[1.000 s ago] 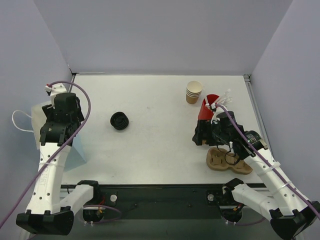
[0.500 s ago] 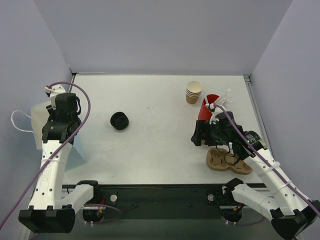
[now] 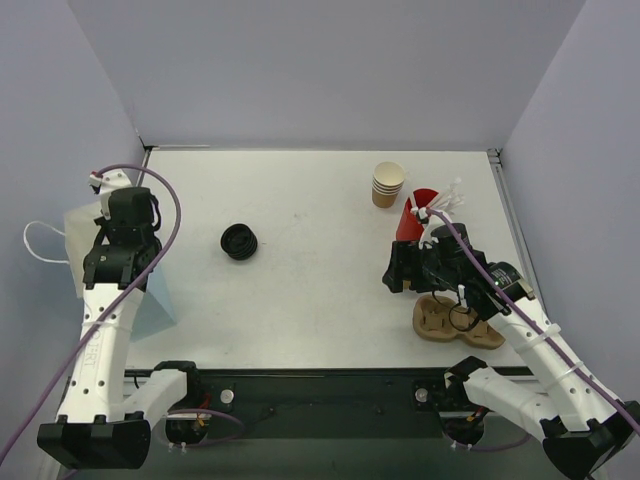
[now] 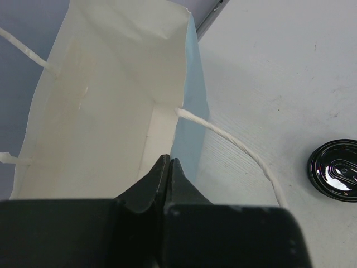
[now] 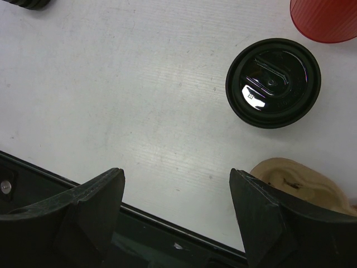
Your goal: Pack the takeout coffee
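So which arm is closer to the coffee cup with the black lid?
Right. The right gripper, open, hovers just beside the coffee cup; the left gripper is far off, pinching the paper bag.

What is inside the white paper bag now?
Inside the paper bag only bare white walls and floor show; the left fingers, shut on its rim, hide its near end.

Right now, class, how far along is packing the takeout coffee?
Done: the left gripper is shut on the rim of the paper bag. In hand: the right gripper hangs open near the takeout coffee, not touching it. Left: grasping it and lowering it into the bag.
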### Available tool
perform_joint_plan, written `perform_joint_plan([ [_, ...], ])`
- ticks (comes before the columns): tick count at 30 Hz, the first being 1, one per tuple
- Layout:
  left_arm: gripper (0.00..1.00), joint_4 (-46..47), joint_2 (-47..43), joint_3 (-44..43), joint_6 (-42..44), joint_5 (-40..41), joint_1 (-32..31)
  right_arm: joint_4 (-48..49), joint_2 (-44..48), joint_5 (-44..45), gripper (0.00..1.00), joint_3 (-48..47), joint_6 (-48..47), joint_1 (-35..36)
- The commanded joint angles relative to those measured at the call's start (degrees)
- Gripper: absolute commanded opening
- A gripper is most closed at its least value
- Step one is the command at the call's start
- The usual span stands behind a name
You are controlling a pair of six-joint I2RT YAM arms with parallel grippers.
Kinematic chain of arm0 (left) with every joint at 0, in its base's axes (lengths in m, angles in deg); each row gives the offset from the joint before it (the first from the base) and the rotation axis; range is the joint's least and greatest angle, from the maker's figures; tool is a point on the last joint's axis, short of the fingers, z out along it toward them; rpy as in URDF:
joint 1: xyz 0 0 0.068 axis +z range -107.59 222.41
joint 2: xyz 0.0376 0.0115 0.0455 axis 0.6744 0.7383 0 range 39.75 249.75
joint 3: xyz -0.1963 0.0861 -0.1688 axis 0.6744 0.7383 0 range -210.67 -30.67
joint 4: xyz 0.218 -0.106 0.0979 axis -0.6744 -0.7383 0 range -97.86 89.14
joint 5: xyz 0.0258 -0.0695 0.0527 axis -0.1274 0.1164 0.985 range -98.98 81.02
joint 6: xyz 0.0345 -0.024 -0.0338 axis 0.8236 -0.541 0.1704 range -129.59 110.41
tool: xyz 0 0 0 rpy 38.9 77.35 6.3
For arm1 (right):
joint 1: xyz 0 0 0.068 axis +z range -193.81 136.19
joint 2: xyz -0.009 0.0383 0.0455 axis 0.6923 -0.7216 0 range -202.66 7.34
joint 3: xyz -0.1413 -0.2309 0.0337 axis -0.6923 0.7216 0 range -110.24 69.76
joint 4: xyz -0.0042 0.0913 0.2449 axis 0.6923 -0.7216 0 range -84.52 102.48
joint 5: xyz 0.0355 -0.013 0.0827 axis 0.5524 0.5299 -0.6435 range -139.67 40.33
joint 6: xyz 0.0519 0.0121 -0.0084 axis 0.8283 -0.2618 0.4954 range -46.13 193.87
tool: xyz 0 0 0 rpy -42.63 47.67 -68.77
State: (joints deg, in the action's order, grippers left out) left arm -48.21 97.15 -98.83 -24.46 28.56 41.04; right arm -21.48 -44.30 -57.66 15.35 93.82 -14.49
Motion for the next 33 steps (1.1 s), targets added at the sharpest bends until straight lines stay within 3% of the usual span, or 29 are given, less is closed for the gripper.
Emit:
perform_joint_plan([
  [1, 0.00, 0.2, -1.6, -2.1, 0.6, -0.9, 0.4, -0.1, 0.5, 0.3, 0.77, 0.1, -0.9, 0.2],
  [15, 0.00, -11.1, -7.4, -15.2, 3.8, -15.5, 0.1, -1.4, 2.2, 0.0, 0.77, -0.9, -0.3, 0.2],
  [25, 0.00, -6.9, -7.9, -23.9, 9.1, -46.9, -4.1, -1.7, 4.3, -1.0, 0.77, -2.8, 0.6, 0.2],
  [30, 0.00, -2.8, -9.1, -21.7, 14.1, -52.6, -10.3, -1.8, 6.1, 0.3, 0.78, -2.7, 0.1, 0.2],
  [33, 0.00, 0.9, -10.2, -19.0, 16.0, -58.3, -10.8, -1.8, 7.2, 1.7, 0.78, -2.7, 0.2, 0.3],
])
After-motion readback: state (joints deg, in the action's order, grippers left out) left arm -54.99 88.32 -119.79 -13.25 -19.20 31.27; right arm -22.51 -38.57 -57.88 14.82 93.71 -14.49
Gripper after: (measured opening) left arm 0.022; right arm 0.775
